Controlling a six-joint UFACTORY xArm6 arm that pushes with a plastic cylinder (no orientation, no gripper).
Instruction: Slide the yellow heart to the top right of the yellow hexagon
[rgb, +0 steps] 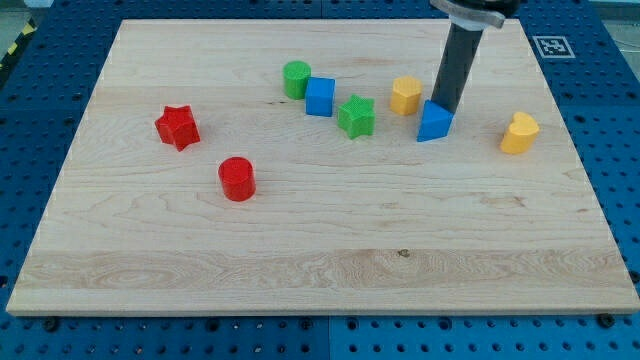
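Note:
The yellow heart (519, 133) lies near the board's right edge. The yellow hexagon (405, 95) sits left of it, in the upper middle of the board. My tip (444, 107) stands between them, just right of the hexagon and touching the top of a blue triangle (434, 122). The heart is to the right of and slightly below my tip, apart from it.
A green star (356, 116), a blue cube (319, 97) and a green cylinder (296, 79) line up left of the hexagon. A red star (177, 128) and a red cylinder (237, 179) lie at the left. The wooden board (320, 260) ends close beyond the heart.

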